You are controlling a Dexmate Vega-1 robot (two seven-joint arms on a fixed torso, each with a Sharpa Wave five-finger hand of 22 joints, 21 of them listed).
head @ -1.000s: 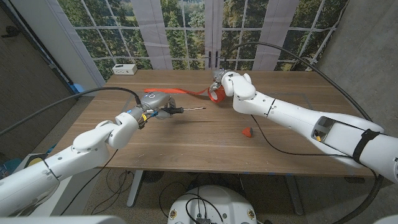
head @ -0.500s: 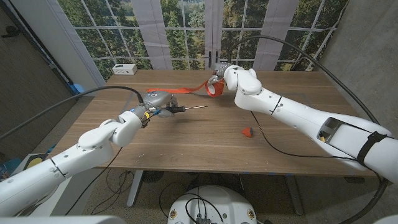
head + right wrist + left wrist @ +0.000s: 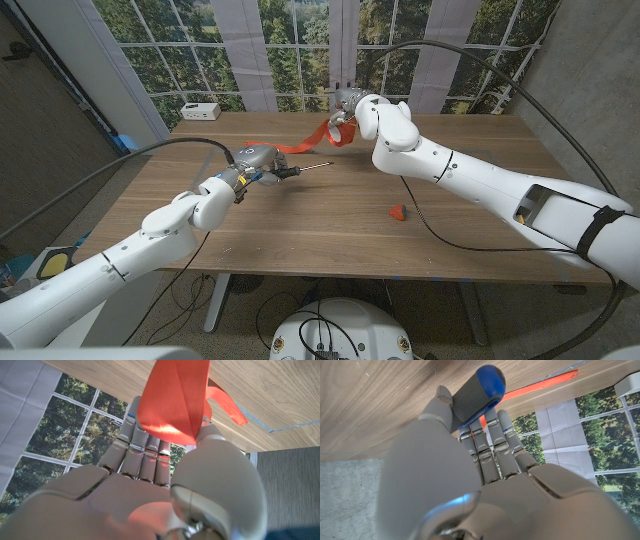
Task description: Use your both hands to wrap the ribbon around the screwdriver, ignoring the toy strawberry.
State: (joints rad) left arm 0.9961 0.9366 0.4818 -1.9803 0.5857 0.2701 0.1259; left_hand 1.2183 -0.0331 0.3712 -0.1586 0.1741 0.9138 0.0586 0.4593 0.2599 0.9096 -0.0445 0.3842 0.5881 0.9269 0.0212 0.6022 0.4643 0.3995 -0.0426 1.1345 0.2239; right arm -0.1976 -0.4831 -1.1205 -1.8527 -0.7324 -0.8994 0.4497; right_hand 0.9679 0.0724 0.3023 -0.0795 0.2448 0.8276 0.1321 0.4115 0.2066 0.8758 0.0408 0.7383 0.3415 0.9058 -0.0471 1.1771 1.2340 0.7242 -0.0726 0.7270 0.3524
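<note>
My left hand grips the screwdriver by its grey and blue handle, lifted above the table with the thin metal shaft pointing toward the right hand. The red ribbon stretches from near the screwdriver handle up to my right hand, which holds a folded bunch of it above the table's far middle. A strip of ribbon runs along the table beyond the handle. The small red toy strawberry lies on the wood at centre right, apart from both hands.
A white box stands at the far left corner of the wooden table. A black cable trails across the table near the strawberry. Windows stand behind the far edge.
My right hand has lifted the ribbon up and toward the far edge. My left hand has carried the screwdriver slightly farther and to the right, the ribbon now curving up from the table to my right hand.
</note>
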